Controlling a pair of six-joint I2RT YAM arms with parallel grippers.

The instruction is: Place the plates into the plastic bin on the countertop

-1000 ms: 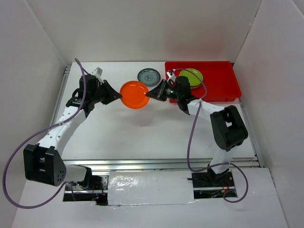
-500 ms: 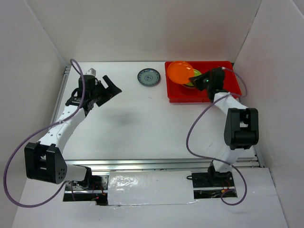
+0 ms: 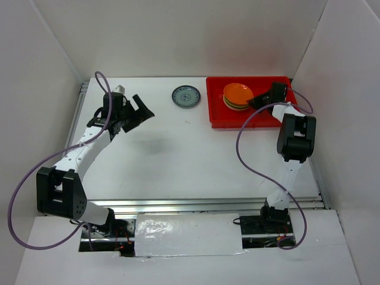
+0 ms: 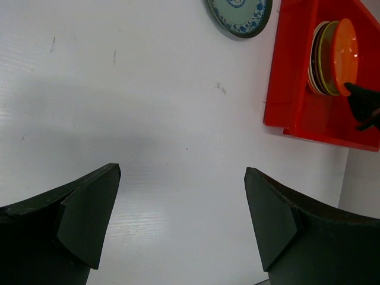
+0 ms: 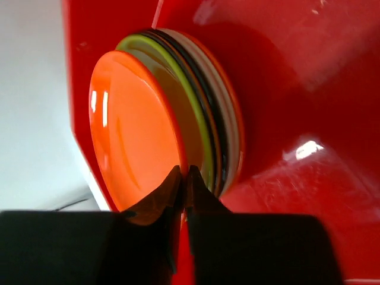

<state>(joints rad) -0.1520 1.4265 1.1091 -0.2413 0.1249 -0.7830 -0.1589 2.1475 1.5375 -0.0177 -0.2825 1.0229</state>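
the right hand is clenched on the near rim of the orange plate, one finger on the plate's face and the other behind the rim. that plate lies straight ahead of the fingertips, on top of the stack inside the red bin. it tilts a little off the lime plate just under it; darker and paler rims show beneath, too thin to tell apart.

the left hand is released and grasps nothing, its two fingers spread wide over bare desk. ahead of it and slightly to its right the blue plate lies flat on the desk, well apart from the fingers and just beside the bin's outer wall without touching it. the bin lies further to that hand's right.
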